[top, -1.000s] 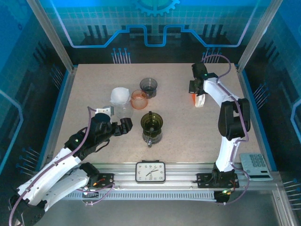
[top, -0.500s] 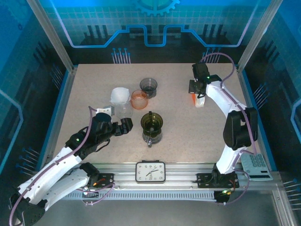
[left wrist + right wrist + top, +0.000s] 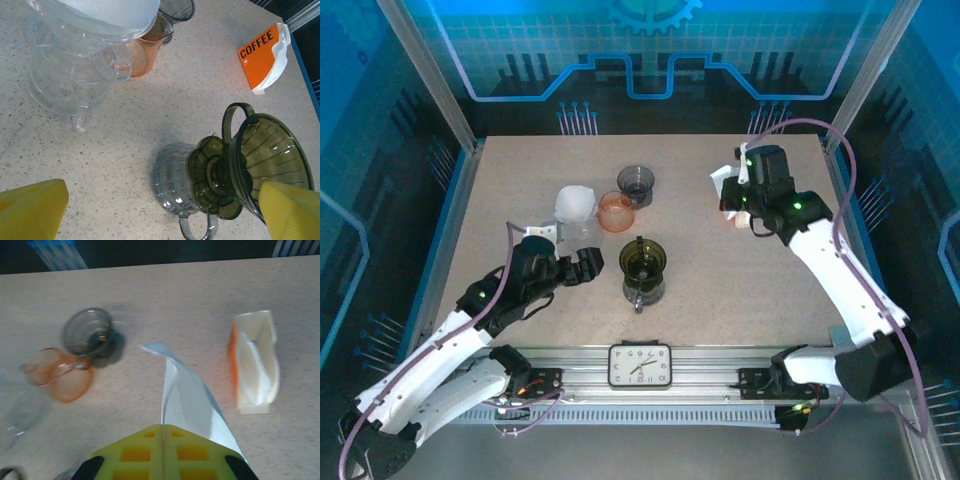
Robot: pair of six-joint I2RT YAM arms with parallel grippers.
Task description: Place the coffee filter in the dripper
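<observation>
Coffee filter is the piece to move, and it hangs at the far right, above the table.

At the near left, the left gripper is spread wide with nothing in it, just left of the dripper. Beyond it at mid-left stand a clear glass pot topped with something white, an orange cup and a small dark cup.

In the middle, the dark dripper sits upright on a glass jug, its ribbed cone open and bare.

To the right, the right gripper is pinched tight on one edge of the filter, which is pressed flat. The orange box lies just to its right.

The carry, as I judge it, should go left and nearer, well above the cups, stopping over the cone. A flat filter will not seat well; tilting it in narrow end down should let the ribs spread it. The left gripper could close on the jug to steady it. Let go only once the paper rests inside, or it may tip over the rim.
</observation>
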